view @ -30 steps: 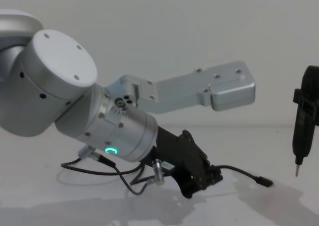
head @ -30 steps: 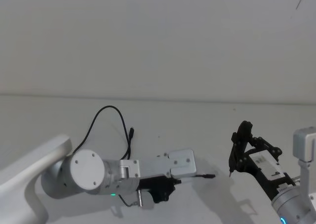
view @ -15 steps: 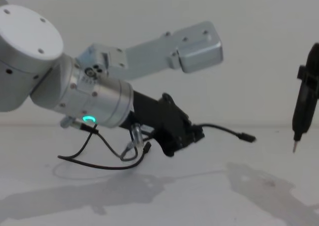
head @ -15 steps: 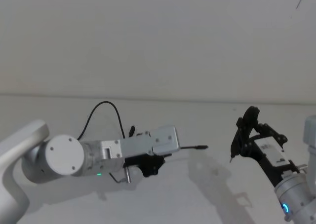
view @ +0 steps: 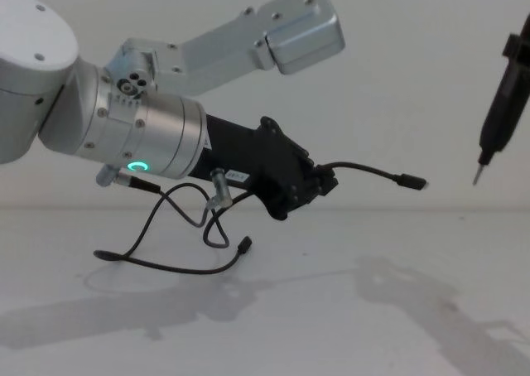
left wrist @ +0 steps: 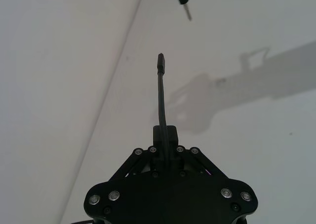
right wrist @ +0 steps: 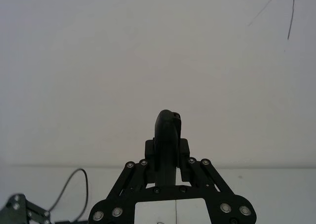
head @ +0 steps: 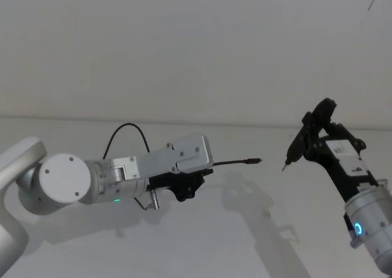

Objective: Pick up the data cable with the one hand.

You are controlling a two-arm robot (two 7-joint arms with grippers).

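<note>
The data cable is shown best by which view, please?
The chest view: the data cable runs from the left gripper, one plug jutting out, the rest looping below. The head view hides part behind the left arm; the left wrist view shows the jutting end.

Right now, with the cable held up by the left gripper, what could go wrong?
1. The left gripper pinches the data cable near one end. The long rest hangs in loops below, so it could slip out or snag on the silver-plug lead beside it.
2. The free plug points toward the tip of the pen-like tool in the right gripper. Closing that gap might knock them together.
</note>
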